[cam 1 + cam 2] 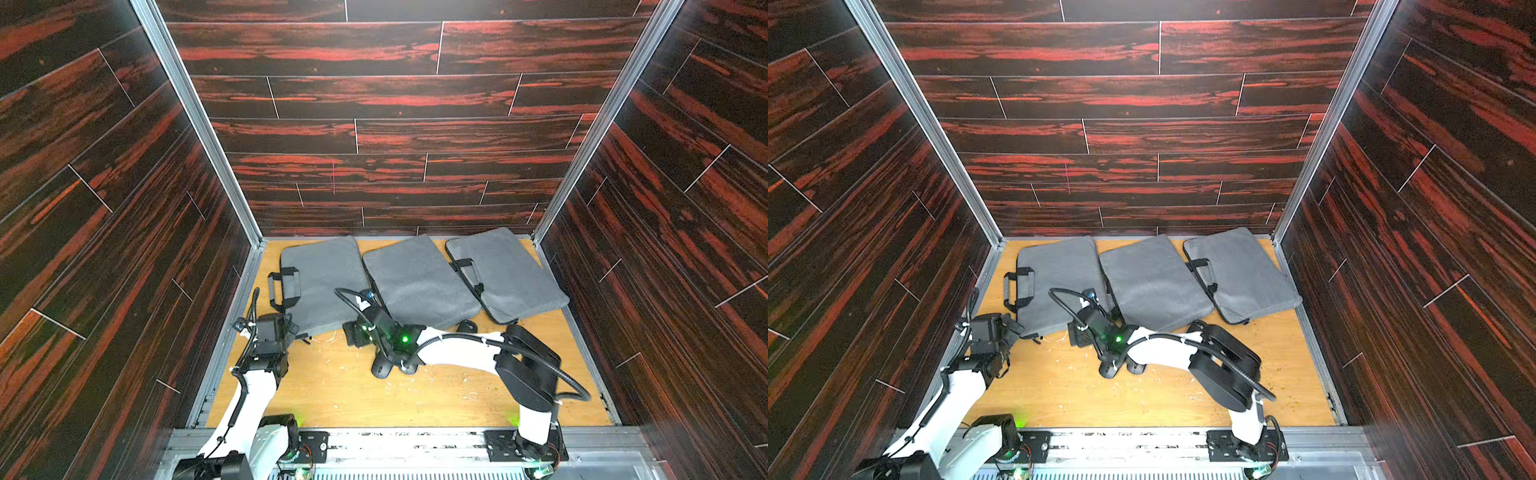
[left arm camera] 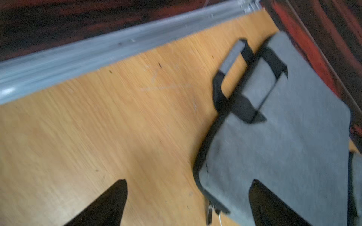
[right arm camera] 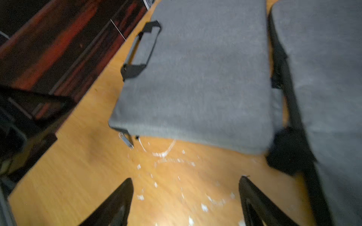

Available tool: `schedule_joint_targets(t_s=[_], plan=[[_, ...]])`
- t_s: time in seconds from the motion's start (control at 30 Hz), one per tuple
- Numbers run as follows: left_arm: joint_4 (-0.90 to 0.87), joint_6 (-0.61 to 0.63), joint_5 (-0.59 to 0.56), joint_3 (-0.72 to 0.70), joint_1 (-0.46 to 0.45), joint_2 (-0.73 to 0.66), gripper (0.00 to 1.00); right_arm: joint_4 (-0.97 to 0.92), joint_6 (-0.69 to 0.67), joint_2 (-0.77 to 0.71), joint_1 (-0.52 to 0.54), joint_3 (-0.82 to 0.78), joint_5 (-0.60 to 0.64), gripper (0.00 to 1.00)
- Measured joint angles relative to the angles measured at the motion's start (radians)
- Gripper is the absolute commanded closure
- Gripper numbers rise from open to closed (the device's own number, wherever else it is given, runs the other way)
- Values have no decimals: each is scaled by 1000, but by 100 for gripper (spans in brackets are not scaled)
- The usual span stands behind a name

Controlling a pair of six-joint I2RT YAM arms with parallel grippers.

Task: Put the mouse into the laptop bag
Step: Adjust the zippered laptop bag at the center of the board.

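A: Dark red wood walls [image 1: 374, 104] all round and a yellow tabletop [image 1: 332, 399] below. Counted three flat gray bags on it: left bag [image 1: 324, 282], middle bag [image 1: 419, 282], right bag [image 1: 507, 274]. Got anything packed away?

B: No. Saw nothing going into any bag. Spotted a small black lump in the right wrist view, most likely a strap of the middle bag's handle. Found it by the near corner of the left bag and right against the dark side edge of the middle bag. Too blurry to be sure.

A: Checked the jaws?

B: Yes. Found the right jaws spread wide and empty, only scratched tabletop between them, just in front of the left bag. Saw the strap ahead and off to one side, not between them. Found the left jaws spread wide and empty too, hanging over the near corner of the left bag, close to its zipper pulls [image 2: 209, 213].

A: Noticed the dark lumps [image 1: 382, 368] under the right arm [image 1: 457, 353] in both top views?

B: Did, but could not tell mice from arm parts there.

A: So, how much left?

B: Nearly all, by my guess: grabbing the mouse, opening a bag, dropping it in. Made out no open zipper.
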Motion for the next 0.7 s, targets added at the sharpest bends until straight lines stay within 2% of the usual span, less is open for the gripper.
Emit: schedule_joint_targets(t_s=[0.2,0.37,0.57,0.7], plan=[[38,-14,-50,8,8,14,0,-8,74,88,-62,69,-40,16],[81,-21,-54,15,8,80,0,-47,118,151,-117,124,-66,15],[127,-32,-55,15,10,127,0,-94,161,238,-142,221,-106,15],[159,-33,-77,15,10,179,0,-100,177,274,-165,271,-140,18]])
